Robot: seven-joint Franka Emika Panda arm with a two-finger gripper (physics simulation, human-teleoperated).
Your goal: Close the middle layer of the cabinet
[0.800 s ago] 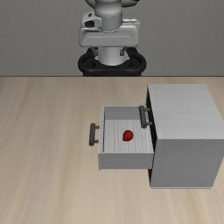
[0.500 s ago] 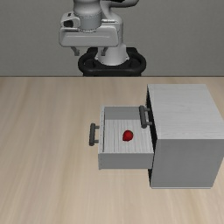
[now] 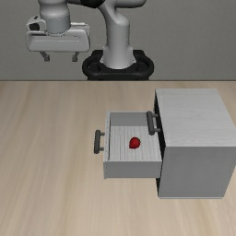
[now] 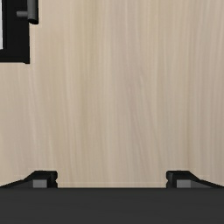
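Fingers (image 4: pixel 41 178) spread wide, holding nothing and touching nothing; bare light-wood table (image 4: pixel 122 96) lies below and between them. A dark shape (image 4: pixel 13 35) beyond one fingertip is part of the open drawer. In the exterior view the fingers (image 3: pixel 44 58) hang in the air over the table's back edge, toward the exterior view's left of the robot base (image 3: pixel 117 66), which stands at that edge. Nothing lies on the table (image 3: pixel 46 138) between the fingers and the drawer. Middle drawer (image 3: pixel 129 161), well apart from the fingers, stands pulled out of the cabinet (image 3: pixel 194 115) toward the exterior view's left, its dark handle (image 3: pixel 99 140) on the outer front. A small red object (image 3: pixel 135 143) rests on the drawer floor. A second handle (image 3: pixel 152 122) shows on the cabinet face above the open drawer. The grey cabinet sits on the exterior view's right.
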